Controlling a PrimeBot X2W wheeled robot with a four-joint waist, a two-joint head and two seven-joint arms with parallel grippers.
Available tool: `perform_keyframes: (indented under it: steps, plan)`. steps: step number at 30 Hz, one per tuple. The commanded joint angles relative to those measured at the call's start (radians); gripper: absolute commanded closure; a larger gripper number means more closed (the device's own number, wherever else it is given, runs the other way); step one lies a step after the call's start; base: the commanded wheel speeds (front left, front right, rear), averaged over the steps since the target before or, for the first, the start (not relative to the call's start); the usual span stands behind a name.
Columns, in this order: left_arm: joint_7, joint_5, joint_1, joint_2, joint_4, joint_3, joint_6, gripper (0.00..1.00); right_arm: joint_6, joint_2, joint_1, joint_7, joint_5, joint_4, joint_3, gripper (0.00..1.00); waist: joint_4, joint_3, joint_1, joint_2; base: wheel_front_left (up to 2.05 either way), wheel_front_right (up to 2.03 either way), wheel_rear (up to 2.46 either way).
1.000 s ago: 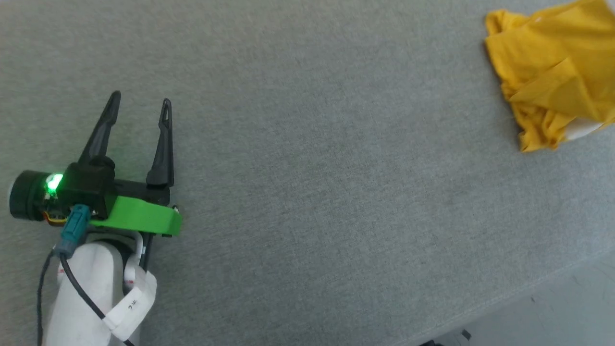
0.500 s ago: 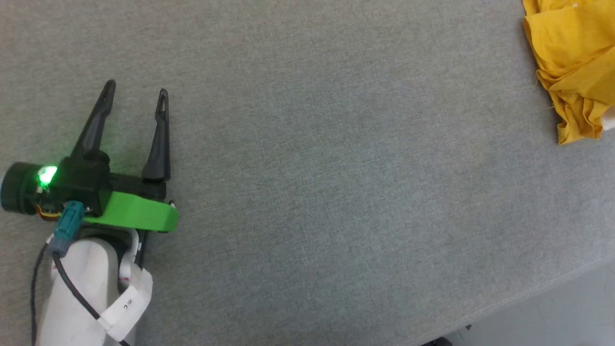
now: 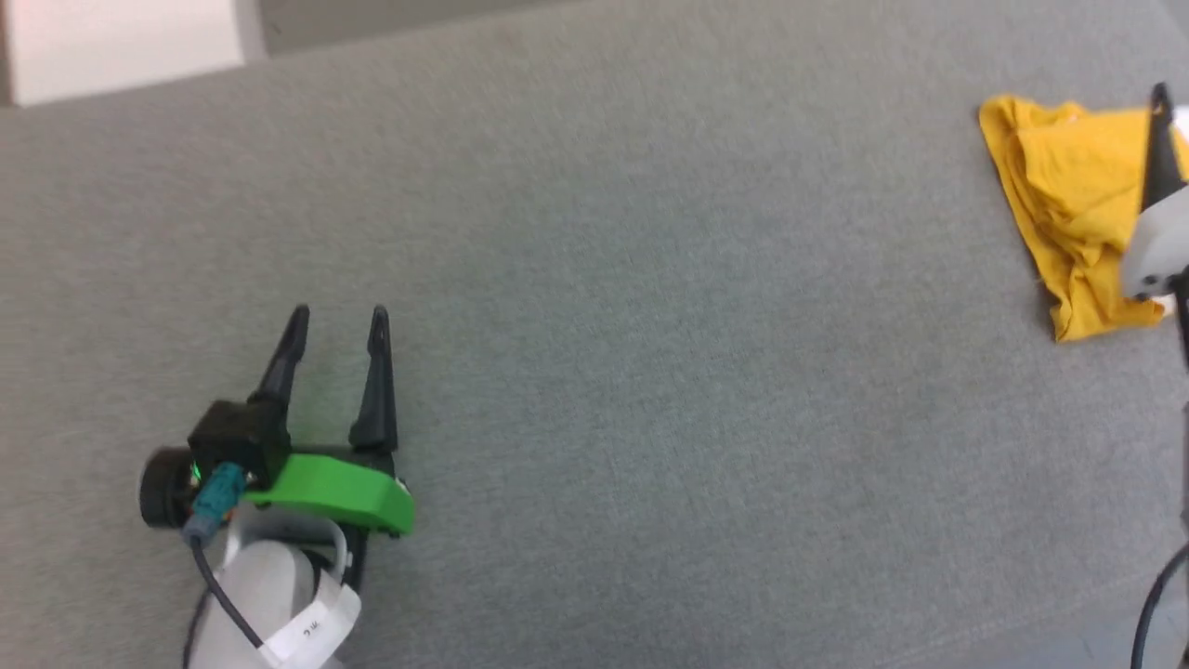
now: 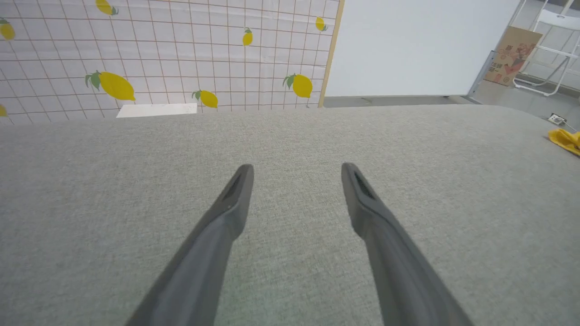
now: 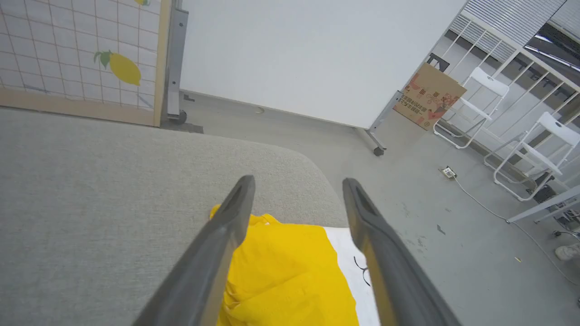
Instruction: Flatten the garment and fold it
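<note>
The garment (image 5: 290,271) lies bunched right under the right gripper (image 5: 297,183), with yellow cloth showing between its two fingers and carrying on back towards their roots. Those fingers stand spread wide with nothing held. Whether they actually brush the cloth, I cannot tell.

A white patch (image 5: 346,251) with a few thin dark lines (part of a print, too little of it to read) sits just inside the right-hand finger. In the head view one dark finger and the pale arm casing (image 3: 1156,246) cover part of the heap, and the picture's edge cuts off the rest.

The left gripper (image 3: 339,316) is parted just as wide, with nothing in it. The garment is well apart from these fingers, far off to their right, a mere yellow sliver in the left wrist view.

The rounded corner of the grey table top (image 3: 650,372) lies just past the right fingertips, with the floor (image 5: 408,190) beyond. Between the two pairs of fingers stretches a broad run of open grey fabric.
</note>
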Motion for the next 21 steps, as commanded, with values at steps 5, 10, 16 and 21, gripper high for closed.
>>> perform_keyframes:
  steps: [5,10,16,21]
  plan:
    - [-0.011,-0.028,0.025,-0.020,0.052,-0.012,0.000,0.00,-0.002,0.009,0.162,-0.003,0.185,-0.167,0.080,0.00,0.156,-0.207,0.0001,0.0000,0.00,0.00,0.00]
    - [-0.012,-0.052,0.037,-0.034,0.075,-0.016,0.002,0.00,-0.002,0.040,0.336,0.002,0.307,-0.351,0.126,0.00,0.216,-0.251,0.0001,0.0000,0.00,0.00,0.00]
    - [-0.012,-0.064,0.057,-0.043,0.090,-0.023,-0.002,0.00,-0.002,0.086,0.507,-0.017,0.372,-0.482,0.148,0.00,0.269,-0.282,0.0001,0.0000,0.00,0.00,0.00]
    - [-0.012,-0.064,0.076,-0.047,0.097,-0.030,-0.005,0.00,-0.002,0.132,0.604,-0.052,0.392,-0.514,0.165,0.00,0.295,-0.301,0.0001,0.0000,0.00,0.00,0.00]
